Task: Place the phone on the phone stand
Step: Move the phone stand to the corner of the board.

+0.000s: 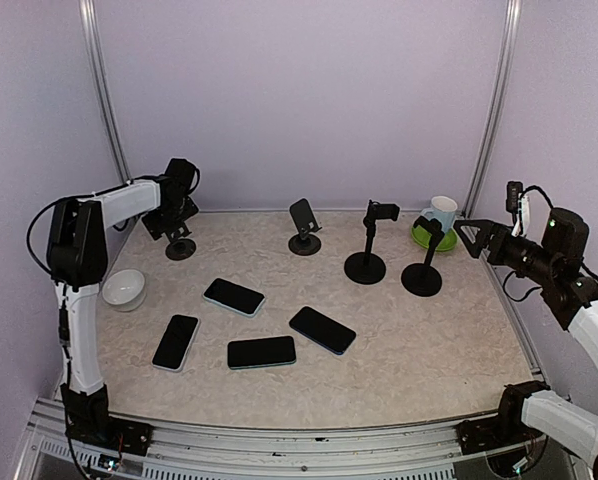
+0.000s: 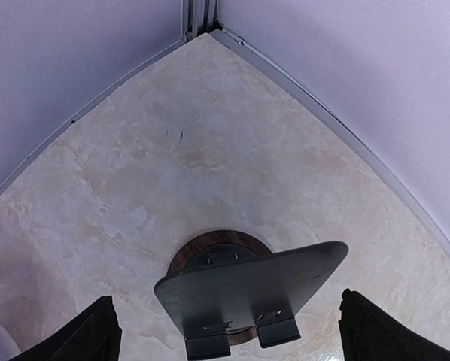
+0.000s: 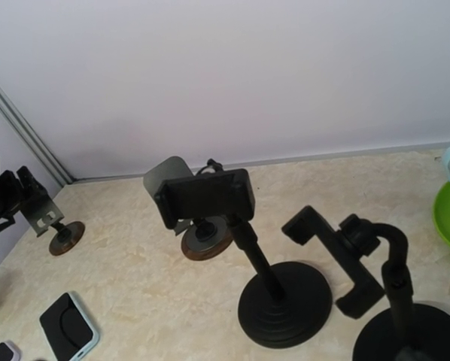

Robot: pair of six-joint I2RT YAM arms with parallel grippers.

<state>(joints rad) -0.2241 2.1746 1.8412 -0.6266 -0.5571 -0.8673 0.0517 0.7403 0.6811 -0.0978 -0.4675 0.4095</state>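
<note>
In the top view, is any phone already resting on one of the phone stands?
No, all four phones lie flat on the table in front of the phone stands, which hold nothing.

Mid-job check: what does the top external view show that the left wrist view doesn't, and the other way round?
Only top external: four phones lying flat, three more stands along the back, a mug on a green plate, and the open right gripper. Only left wrist: the two small lips at the lower edge of the tilted stand, framed by the open left gripper. Both: that empty stand on its round base, near the table's back left corner.
</note>
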